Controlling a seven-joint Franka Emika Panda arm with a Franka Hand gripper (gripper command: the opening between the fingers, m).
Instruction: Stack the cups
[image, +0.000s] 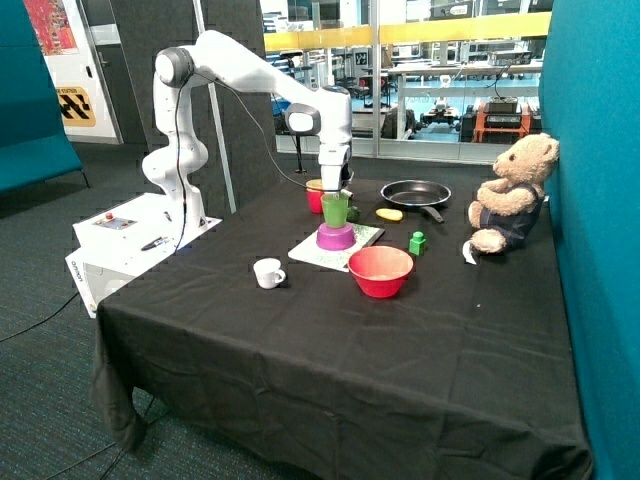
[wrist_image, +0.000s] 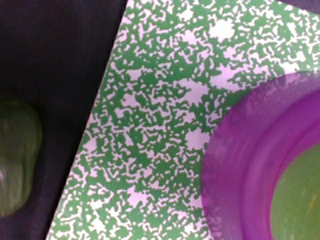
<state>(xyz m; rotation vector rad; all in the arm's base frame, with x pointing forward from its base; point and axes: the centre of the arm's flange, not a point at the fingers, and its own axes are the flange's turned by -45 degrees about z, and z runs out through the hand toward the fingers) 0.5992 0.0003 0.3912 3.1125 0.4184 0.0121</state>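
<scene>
Where the cups stood: green cup sat upright on the upturned purple bowl, red-pink cup just behind, likely the stack target
Claw: at the green cup's rim; grip state I cannot tell
Support: patterned mat on the worktop kept the bowl steady

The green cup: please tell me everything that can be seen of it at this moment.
The green cup is a small tumbler without a handle, of translucent-looking plastic. It stands upright on top of the purple bowl, which lies upside down on a green-and-white patterned mat. The pincer is right at its rim from above; whether it grips the cup cannot be told. A red cup stands just behind it. In the wrist view the cup shows as a green patch inside the purple ring.
</scene>
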